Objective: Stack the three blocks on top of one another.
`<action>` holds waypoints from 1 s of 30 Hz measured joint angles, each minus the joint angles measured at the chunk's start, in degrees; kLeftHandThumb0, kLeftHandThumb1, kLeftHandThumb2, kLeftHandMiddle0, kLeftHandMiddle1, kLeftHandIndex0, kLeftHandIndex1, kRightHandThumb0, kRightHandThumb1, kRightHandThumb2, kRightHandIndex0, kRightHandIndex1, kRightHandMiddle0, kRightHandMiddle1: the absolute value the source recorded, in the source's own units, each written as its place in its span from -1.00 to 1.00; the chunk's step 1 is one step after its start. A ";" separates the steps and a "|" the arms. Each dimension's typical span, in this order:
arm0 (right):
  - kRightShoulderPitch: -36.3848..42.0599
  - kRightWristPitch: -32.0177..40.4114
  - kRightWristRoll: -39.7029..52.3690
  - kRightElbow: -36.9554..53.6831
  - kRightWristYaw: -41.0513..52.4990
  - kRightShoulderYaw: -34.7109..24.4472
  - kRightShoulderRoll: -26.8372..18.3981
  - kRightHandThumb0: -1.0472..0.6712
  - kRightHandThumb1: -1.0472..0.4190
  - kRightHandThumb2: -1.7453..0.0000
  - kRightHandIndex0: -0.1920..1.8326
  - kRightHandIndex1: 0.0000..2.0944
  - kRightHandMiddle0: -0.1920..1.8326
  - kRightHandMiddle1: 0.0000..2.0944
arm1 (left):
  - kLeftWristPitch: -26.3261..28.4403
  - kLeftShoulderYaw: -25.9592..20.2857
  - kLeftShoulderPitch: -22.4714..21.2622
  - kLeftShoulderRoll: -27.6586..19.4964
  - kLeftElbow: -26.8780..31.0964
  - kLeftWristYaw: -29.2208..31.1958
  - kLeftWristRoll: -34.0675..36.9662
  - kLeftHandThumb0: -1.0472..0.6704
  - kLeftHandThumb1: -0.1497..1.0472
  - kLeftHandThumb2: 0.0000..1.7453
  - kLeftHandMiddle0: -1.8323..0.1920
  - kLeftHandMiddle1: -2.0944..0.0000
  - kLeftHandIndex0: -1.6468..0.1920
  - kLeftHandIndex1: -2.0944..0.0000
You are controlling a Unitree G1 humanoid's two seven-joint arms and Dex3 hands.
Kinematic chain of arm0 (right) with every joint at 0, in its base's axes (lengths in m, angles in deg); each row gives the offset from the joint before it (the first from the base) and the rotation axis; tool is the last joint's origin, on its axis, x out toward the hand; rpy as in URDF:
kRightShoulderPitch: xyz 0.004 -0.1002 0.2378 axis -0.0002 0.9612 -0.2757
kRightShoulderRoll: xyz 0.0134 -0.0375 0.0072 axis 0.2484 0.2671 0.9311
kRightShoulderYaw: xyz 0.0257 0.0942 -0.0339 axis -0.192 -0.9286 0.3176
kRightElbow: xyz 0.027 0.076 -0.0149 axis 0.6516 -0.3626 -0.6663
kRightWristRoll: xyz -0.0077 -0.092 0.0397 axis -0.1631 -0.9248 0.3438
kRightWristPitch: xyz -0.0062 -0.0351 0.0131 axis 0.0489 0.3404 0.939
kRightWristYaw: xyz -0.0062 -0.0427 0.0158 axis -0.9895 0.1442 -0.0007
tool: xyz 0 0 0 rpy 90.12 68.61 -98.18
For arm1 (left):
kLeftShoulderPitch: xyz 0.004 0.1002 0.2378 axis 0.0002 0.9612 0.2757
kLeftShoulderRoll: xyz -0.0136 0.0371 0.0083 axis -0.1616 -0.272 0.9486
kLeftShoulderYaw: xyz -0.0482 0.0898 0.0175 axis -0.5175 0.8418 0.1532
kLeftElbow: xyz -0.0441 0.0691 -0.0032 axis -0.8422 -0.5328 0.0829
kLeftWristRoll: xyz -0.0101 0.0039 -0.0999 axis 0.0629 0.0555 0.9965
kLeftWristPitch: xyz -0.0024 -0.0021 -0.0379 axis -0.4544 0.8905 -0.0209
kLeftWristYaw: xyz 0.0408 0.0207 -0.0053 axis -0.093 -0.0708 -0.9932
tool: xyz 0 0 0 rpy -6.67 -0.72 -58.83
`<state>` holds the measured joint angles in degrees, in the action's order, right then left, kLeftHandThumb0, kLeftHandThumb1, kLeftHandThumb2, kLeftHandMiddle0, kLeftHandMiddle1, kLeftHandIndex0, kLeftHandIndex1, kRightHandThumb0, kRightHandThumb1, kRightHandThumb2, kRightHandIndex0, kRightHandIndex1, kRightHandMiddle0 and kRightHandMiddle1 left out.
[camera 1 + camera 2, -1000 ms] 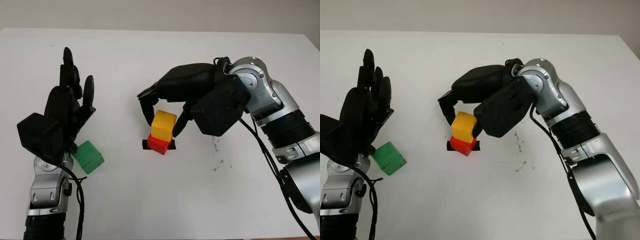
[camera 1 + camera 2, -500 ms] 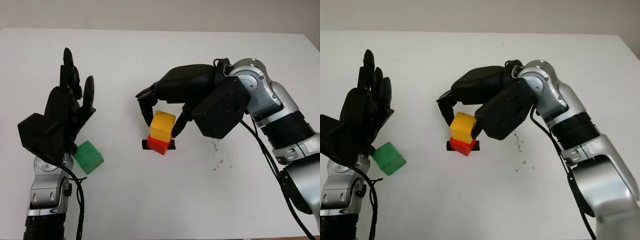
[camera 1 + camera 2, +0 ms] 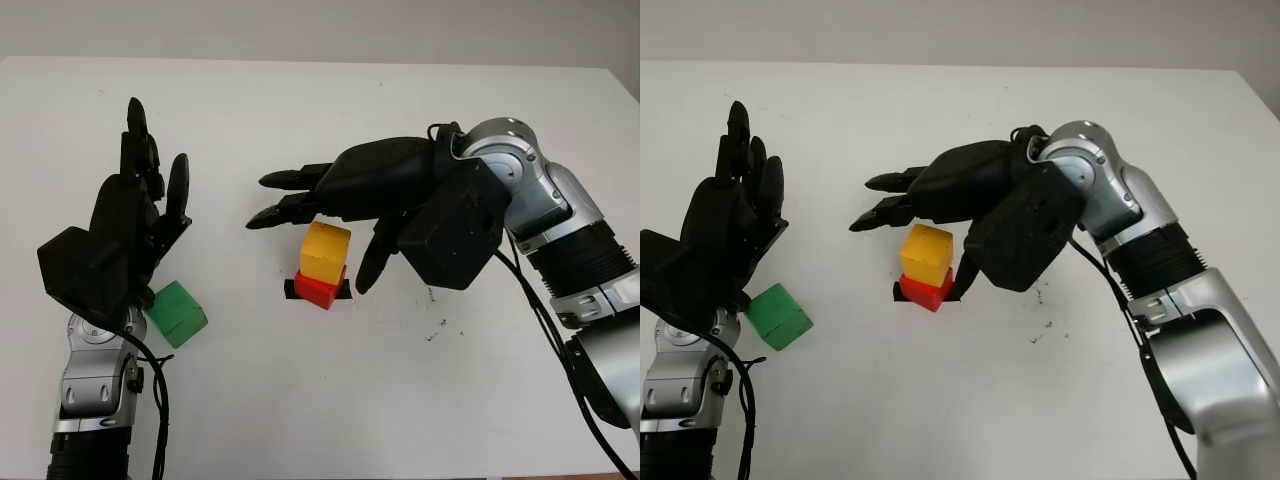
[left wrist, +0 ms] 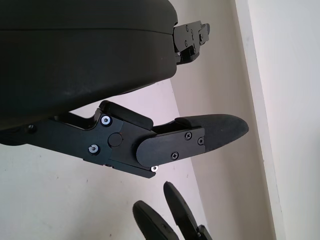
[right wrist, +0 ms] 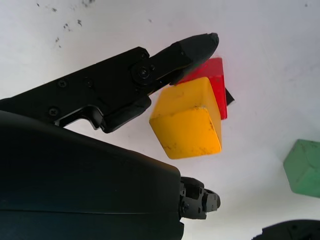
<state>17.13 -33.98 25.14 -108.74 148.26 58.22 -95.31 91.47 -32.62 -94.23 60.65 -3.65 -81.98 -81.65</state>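
Tabletop (image 3: 300, 400): white, flat, carrying all three blocks; we take the yellow block as our landmark.

Right hand (image 3: 330, 215): open, holding nothing, poised over and around the yellow block, two fingers reaching past it on the far side, the thumb (image 5: 190, 47) down beside it on the other. We see no contact.

Left hand (image 3: 115, 235): open, raised, well to the left of the yellow block.

Yellow block (image 3: 326, 251): sits on the red block, turned slightly askew to it. We judge it light, rigid, smooth-faced; likely to slide if nudged.

Green block (image 3: 176, 313): alone on the tabletop, left of the yellow block, just below the left hand. We judge it equally light and stiff; best pinched across two opposite side faces.

Red block (image 3: 318, 290): under the yellow block, on a dark mark.
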 measured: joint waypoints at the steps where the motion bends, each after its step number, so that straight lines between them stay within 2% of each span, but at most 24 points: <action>1: 0.00 0.59 0.35 0.15 0.65 -0.12 -0.44 -0.81 -0.77 0.94 -1.00 -1.00 -1.00 -1.00 | -0.01 -0.01 0.00 0.00 0.00 0.00 0.00 -0.68 1.00 -0.32 1.00 1.00 1.00 0.99; 4: 0.05 4.03 4.10 0.42 1.46 -2.49 -1.25 -0.95 -0.93 0.89 -1.00 -1.00 -1.00 -1.00 | -0.01 -0.05 0.04 0.00 0.07 0.01 0.07 -0.67 1.00 -0.31 1.00 1.00 1.00 1.00; 7: 0.59 8.86 9.00 0.68 -2.14 -8.23 -1.49 -0.94 -0.99 0.57 -1.00 -1.00 -1.00 -1.00 | -0.11 -0.18 0.39 -0.02 0.38 0.30 0.46 -0.67 1.00 -0.32 1.00 1.00 1.00 1.00; 10: 3.26 13.08 10.58 1.41 -10.47 -14.29 -1.56 -0.84 -1.00 0.35 -1.00 -1.00 -1.00 -1.00 | -0.18 -0.91 0.87 -0.05 0.80 0.70 1.14 -0.66 1.00 -0.34 1.00 0.98 0.99 0.99; 14: 8.50 15.23 13.59 -0.80 -20.25 -20.19 0.34 -0.77 -1.00 0.28 -1.00 -1.00 -1.00 -1.00 | -0.29 -1.87 0.93 -0.57 1.07 1.40 2.06 -0.64 1.00 -0.34 1.00 0.98 1.00 0.98; 17: 12.26 16.17 14.66 -3.79 -25.57 -22.27 2.26 -0.76 -1.00 0.24 -1.00 -1.00 -1.00 -1.00 | -0.24 -2.56 1.13 -1.64 1.82 2.45 2.42 -0.63 1.00 -0.33 1.00 0.97 0.99 0.97; 24: 20.31 27.22 18.59 -5.23 -33.36 -25.79 7.03 -0.80 -1.00 0.25 -1.00 -1.00 -1.00 -1.00 | -0.24 -3.13 3.26 -6.45 4.20 5.48 1.06 -0.64 1.00 -0.33 0.97 0.95 0.96 0.96; 27: 22.70 31.18 19.25 -3.90 -34.74 -26.13 8.13 -0.75 -1.00 0.17 -1.00 -1.00 -1.00 -1.00 | -0.24 -3.77 4.59 -8.92 6.12 7.83 1.20 -0.58 1.00 -0.48 0.81 0.90 0.80 0.89; 30: 25.30 33.70 21.43 -1.70 -35.28 -27.17 9.35 -0.66 -1.00 0.12 -1.00 -1.00 -1.00 -1.00 | -1.94 -4.86 5.82 -12.13 7.38 10.13 0.19 -0.51 1.00 -0.57 0.51 0.86 0.57 0.81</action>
<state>42.44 -0.28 46.57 -110.44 112.98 31.05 -85.96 89.53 -37.48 -88.41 48.52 3.73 -71.85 -81.47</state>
